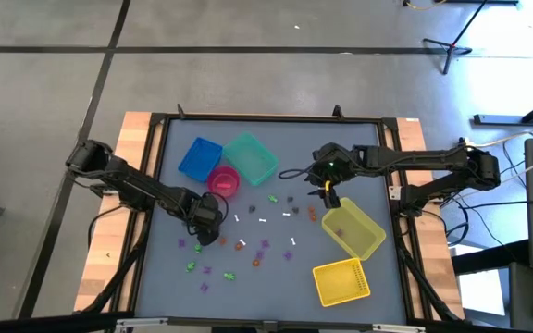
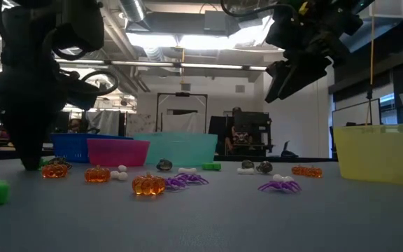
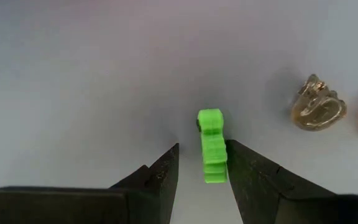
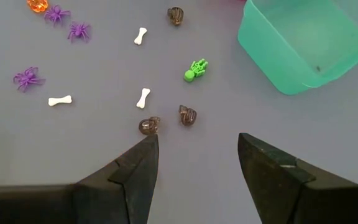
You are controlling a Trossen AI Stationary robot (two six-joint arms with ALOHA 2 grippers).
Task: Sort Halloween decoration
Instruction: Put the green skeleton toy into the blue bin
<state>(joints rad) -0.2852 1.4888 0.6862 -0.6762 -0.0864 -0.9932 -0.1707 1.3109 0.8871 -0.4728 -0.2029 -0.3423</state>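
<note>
Small Halloween trinkets (image 1: 257, 233) lie scattered over the grey table: purple spiders (image 4: 27, 78), white bones (image 4: 143, 98), dark skulls (image 4: 187, 115), a green skeleton (image 4: 196, 68) and orange pumpkins (image 2: 147, 184). My left gripper (image 1: 207, 231) is down at the table among the near-left trinkets. In its wrist view it (image 3: 202, 144) is open, with a green trinket (image 3: 211, 146) lying between the fingers. My right gripper (image 1: 327, 191) hangs open above the table near the teal bin (image 4: 291, 43), holding nothing (image 4: 197, 137). My left gripper points down from above, a finger on each side of the green trinket's near end (image 3: 214, 171). The trinket lies flat on the table, close beside one finger (image 3: 244, 171). I cannot tell whether that finger touches it.
A blue bin (image 1: 200, 158), a teal bin (image 1: 251, 157) and a round pink bin (image 1: 223, 180) stand at the far left. A tilted yellow bin (image 1: 353, 231) and a flat yellow tray (image 1: 342, 281) are at the near right. A dark skull (image 3: 317, 106) lies beside the left gripper.
</note>
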